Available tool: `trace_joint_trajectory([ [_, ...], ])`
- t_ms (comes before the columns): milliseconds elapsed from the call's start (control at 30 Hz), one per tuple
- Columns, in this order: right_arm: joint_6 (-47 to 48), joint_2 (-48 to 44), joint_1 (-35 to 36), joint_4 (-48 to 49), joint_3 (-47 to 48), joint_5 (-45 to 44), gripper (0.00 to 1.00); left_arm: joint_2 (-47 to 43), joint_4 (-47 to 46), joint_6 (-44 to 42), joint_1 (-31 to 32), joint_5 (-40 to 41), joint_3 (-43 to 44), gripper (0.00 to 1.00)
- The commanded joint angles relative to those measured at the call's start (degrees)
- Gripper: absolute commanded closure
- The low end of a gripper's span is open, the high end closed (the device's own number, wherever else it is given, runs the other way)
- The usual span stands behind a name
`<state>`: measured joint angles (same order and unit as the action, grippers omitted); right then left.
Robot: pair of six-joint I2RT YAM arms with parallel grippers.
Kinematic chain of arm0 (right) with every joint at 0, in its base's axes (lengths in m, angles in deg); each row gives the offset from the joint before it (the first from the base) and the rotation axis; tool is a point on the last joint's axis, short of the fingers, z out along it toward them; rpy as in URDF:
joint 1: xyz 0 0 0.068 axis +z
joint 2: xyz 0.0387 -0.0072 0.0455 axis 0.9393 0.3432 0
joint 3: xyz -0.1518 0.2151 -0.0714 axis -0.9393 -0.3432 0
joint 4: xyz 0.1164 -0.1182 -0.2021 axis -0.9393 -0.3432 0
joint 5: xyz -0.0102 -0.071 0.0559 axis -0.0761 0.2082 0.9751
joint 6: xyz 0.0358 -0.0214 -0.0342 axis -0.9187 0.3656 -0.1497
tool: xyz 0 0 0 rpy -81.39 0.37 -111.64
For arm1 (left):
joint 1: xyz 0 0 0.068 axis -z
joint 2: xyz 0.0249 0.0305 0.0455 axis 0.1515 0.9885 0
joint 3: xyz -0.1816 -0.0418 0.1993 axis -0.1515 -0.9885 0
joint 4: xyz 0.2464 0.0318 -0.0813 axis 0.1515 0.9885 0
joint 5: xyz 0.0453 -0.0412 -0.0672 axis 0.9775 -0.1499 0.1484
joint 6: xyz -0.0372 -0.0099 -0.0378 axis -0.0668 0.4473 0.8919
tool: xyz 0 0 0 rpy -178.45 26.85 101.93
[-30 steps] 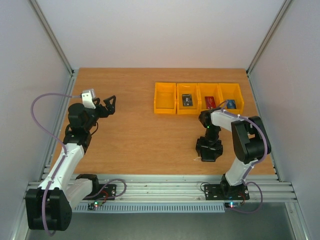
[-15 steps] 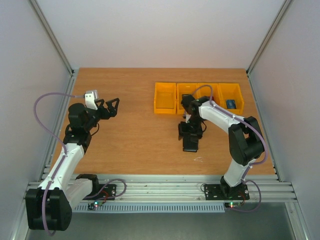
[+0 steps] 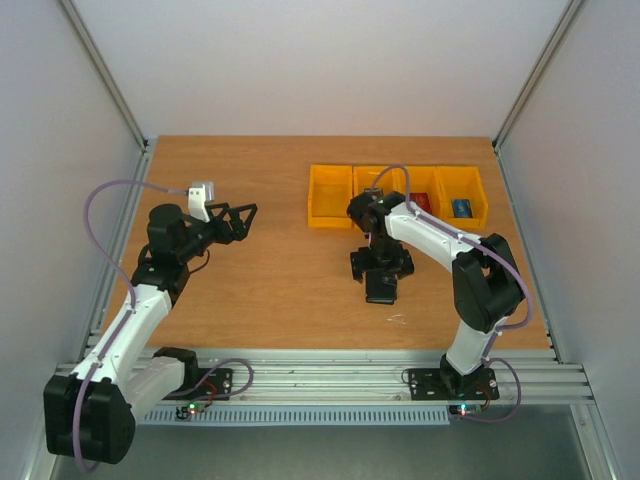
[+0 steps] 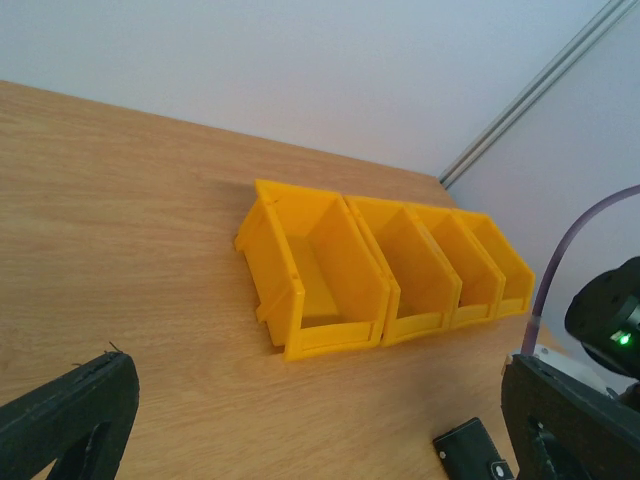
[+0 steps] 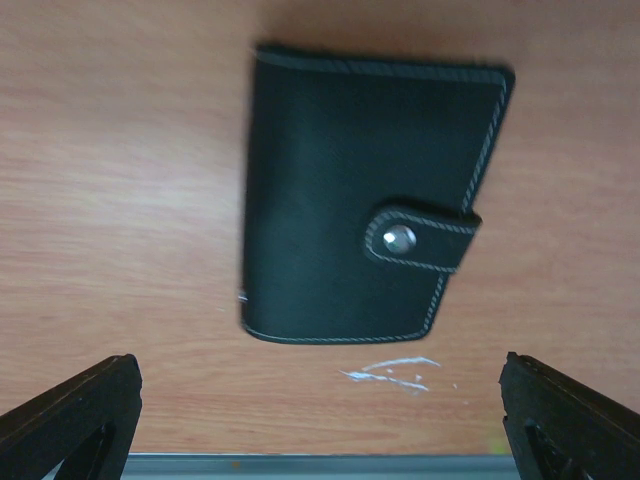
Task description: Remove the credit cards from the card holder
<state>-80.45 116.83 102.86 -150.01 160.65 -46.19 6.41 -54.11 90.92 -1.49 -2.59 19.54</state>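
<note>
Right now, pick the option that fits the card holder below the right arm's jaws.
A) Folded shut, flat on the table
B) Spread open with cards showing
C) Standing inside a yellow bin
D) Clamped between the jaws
A: the right wrist view shows the card holder lying flat on the table, folded shut with its tab buttoned across, while the right jaws stand wide apart and clear of it.

Nothing legible in any view. Card holder (image 5: 350,190): plain black face, stitched edge, metal snap on the tab, no mark readable. Red card (image 3: 424,203) and blue card (image 3: 461,207) in the yellow bins (image 3: 330,200): print too small to read from above. On tabletop (image 5: 120,200), white scuff (image 5: 390,372): not lettering.
</note>
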Motion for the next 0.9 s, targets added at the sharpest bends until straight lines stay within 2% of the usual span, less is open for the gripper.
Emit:
trace_joint_trajectory([
  [0,-3.1,-0.1,-1.2,0.4,-3.8,-3.9,0.02,-0.7,0.3,-1.3,0.3,0.1,0.4,0.01],
  [133,-3.4,0.9,-2.6,4.1,-7.5,-2.1,0.02,-0.8,0.6,-2.2,0.4,0.4,0.5,0.01],
  [300,-2.2,1.3,-3.2,11.0,-11.2,6.3,0.01,-0.6,0.7,-2.7,0.4,0.6,0.5,0.01],
  [700,-5.0,1.8,-4.7,19.3,-19.0,3.4,0.02,-0.5,1.3,-3.9,0.5,0.9,0.2,0.01],
  [867,-4.7,1.6,-4.7,21.1,-21.3,3.6,0.12,-0.4,1.0,-4.2,0.5,1.3,0.4,0.01],
])
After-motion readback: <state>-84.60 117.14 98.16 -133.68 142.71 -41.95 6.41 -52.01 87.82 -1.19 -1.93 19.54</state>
